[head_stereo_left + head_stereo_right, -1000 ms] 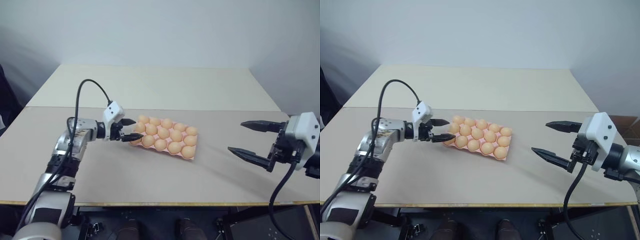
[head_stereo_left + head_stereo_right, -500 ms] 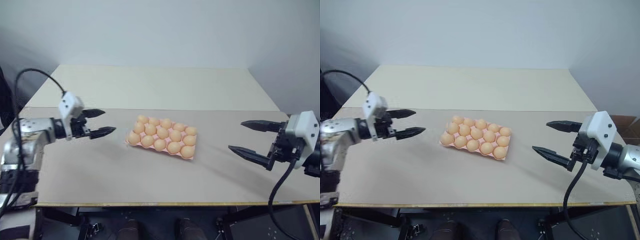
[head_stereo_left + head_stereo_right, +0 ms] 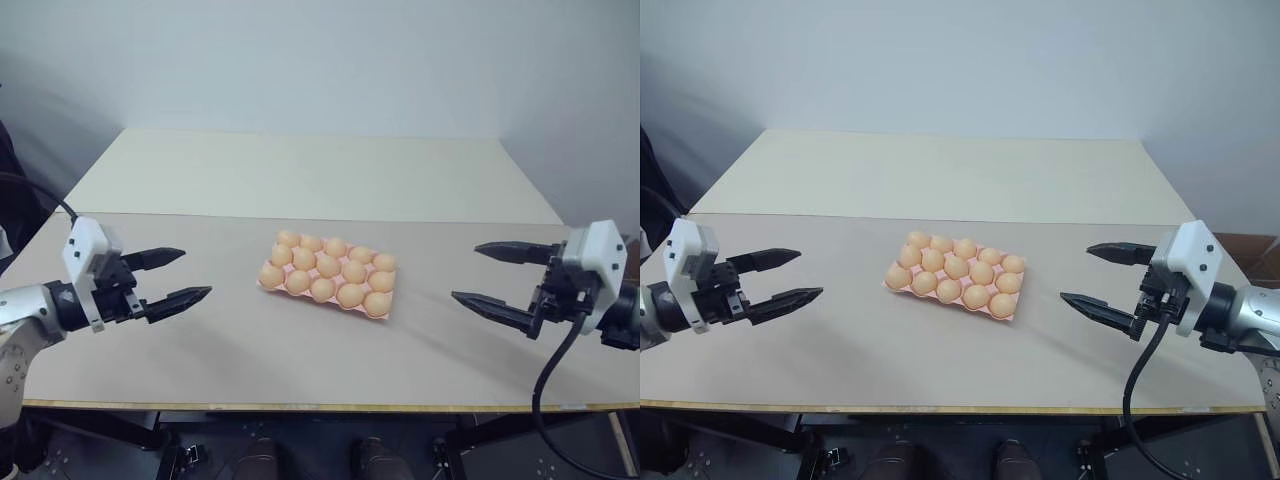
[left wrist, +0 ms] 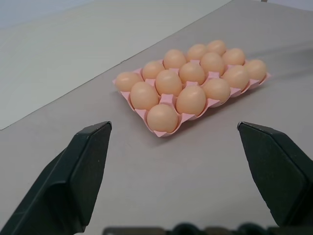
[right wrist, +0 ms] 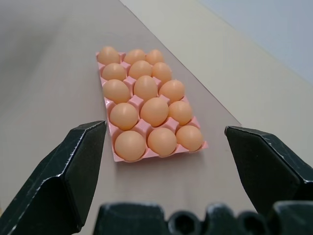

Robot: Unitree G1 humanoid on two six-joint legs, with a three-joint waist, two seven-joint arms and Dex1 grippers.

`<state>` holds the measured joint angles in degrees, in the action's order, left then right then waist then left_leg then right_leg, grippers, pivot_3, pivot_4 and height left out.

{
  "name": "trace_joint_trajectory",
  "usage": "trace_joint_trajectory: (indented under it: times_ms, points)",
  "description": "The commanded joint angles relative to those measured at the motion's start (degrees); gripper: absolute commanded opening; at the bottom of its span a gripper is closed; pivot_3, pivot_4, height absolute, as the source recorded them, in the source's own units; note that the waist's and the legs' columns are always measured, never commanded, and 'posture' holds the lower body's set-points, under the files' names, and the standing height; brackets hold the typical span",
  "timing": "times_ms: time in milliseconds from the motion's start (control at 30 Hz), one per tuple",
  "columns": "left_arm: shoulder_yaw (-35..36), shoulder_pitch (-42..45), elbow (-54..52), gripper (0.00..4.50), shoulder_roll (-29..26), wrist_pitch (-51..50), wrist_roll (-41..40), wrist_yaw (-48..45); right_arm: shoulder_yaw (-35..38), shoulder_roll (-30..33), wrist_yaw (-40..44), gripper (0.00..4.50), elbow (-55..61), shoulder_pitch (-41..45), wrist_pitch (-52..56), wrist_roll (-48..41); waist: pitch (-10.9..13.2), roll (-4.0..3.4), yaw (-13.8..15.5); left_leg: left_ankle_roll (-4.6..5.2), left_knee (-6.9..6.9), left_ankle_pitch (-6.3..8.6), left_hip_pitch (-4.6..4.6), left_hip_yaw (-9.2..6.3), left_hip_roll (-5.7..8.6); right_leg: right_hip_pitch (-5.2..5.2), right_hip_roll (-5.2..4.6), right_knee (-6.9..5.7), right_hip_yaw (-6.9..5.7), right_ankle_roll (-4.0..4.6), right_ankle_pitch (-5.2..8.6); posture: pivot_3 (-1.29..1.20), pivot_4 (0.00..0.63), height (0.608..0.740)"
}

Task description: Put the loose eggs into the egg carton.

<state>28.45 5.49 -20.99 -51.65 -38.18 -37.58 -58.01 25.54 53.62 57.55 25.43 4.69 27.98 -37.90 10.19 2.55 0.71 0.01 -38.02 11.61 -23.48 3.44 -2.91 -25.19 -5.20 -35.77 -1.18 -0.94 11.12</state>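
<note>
The pale pink egg carton point(image 3: 267, 288) lies flat in the middle of the table, and tan-orange eggs point(image 3: 326, 266) sit in all of its cups. No egg lies loose on the tabletop in view. My left gripper point(image 3: 198, 272) hovers well to the left of the carton, open and empty, pointing toward it. My right gripper point(image 3: 464, 272) hovers about as far off to the right, also open and empty. In each wrist view the carton point(image 4: 166, 133) point(image 5: 161, 155) lies ahead between that gripper's spread black fingers point(image 4: 83, 166) point(image 5: 73, 166).
The carton rests on a grey-beige tabletop point(image 3: 300, 350) whose front edge point(image 3: 320, 405) runs nearer to me than the grippers. A lighter cream table point(image 3: 300, 175) joins it behind, up to a plain wall.
My left gripper has drawn back from the carton's left end, moving left and toward the table's near edge, open and empty throughout. The right gripper and the carton have stayed put.
</note>
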Motion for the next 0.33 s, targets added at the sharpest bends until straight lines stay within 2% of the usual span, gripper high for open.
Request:
trace_joint_trajectory:
  times_ms: [33,333]
  points:
    - [2.66,-1.14,-2.13,4.49,-1.23,-1.03,-1.51,1.12,1.15,0.74,0.53,4.50,-0.01,0.90,-0.92,-0.50,0.00,0.00,-0.06,0.00,0.00,0.00,0.00,0.02,0.00,-0.01,0.00,0.00,0.02,0.00,0.00,0.00,0.150,0.740]
    - [3.71,-2.29,-2.85,4.49,-2.89,-2.32,-2.84,1.94,0.97,0.39,0.50,4.50,0.23,0.54,-0.82,-0.32,0.00,0.00,-0.03,-0.01,0.01,0.01,0.00,0.04,-0.01,-0.04,0.00,0.00,0.03,0.01,0.01,0.00,0.150,0.740]
